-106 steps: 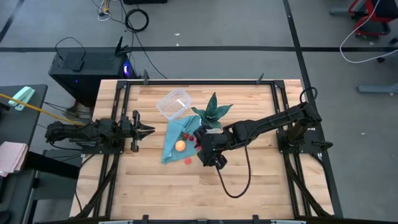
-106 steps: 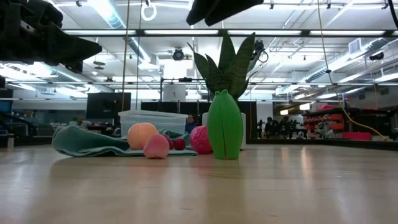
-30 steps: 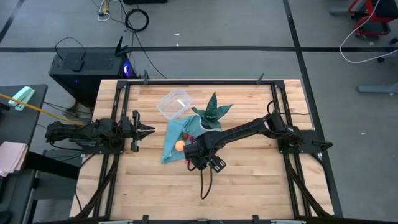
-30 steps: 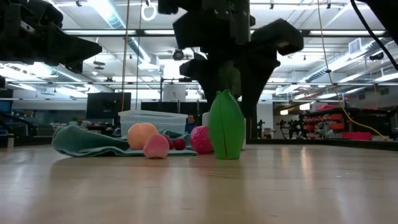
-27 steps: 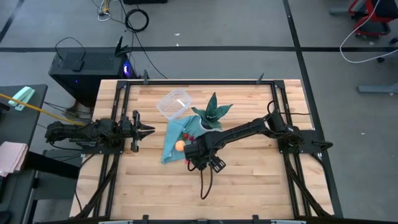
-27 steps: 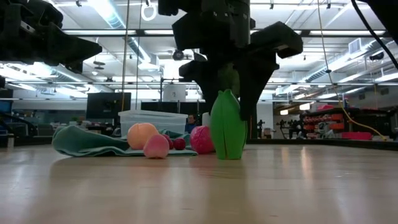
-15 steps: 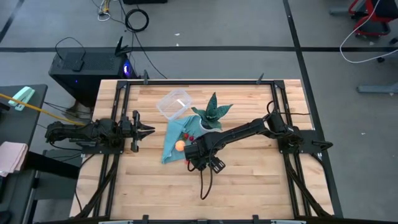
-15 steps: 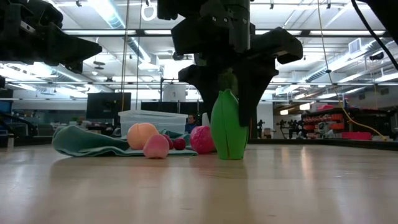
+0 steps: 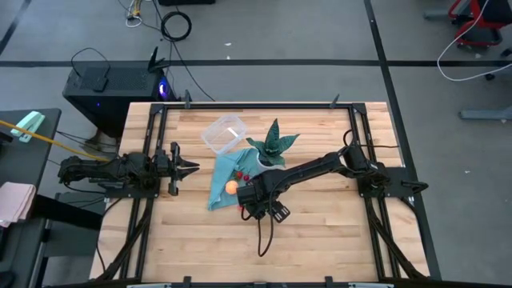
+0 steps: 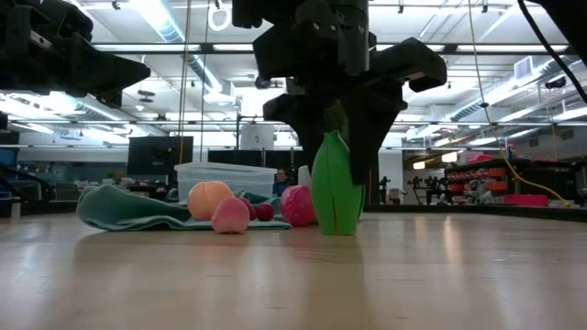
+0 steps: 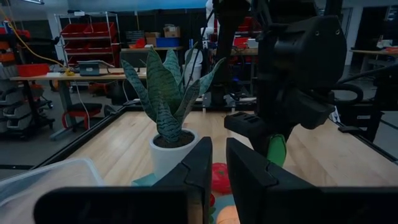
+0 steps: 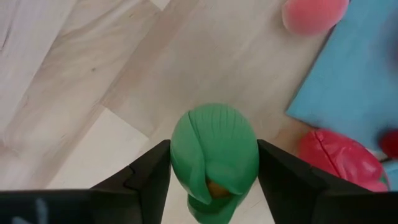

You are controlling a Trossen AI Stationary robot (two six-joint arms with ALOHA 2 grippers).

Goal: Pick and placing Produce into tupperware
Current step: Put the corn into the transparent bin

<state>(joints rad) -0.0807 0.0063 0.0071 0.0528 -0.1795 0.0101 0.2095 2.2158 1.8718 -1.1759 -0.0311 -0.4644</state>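
Observation:
The green produce (image 10: 336, 197), a tall leaf-wrapped toy, stands upright on the wood, and my right gripper (image 10: 336, 170) comes down over it, shut on its upper part (image 12: 214, 155). The orange round one (image 9: 232, 187) and the larger red one (image 10: 295, 205) lie on the teal cloth (image 9: 220, 178). The small pink one (image 9: 242, 207) rests on the table beside the cloth. The clear tupperware (image 9: 223, 133) sits on the table beyond the cloth. My left gripper (image 9: 190, 166) waits, slightly open, at the table's left. My right gripper pinches the green produce between its two fingers, one (image 12: 149, 177) on each side of its upper part (image 12: 186, 143). The fingers come from above, pointing down. The toy stays upright with its base (image 10: 336, 229) on the table.
A spiky plant in a white pot (image 9: 274, 144) stands just behind the right gripper, close to the red toy. The right arm's cable (image 9: 264, 236) loops over the near part of the table. Bare wood lies toward the near edge (image 9: 320, 248).
My right gripper has stayed over the green produce and come down a long way around it. The toy has been nudged a little toward the table's right and remains upright on the wood.

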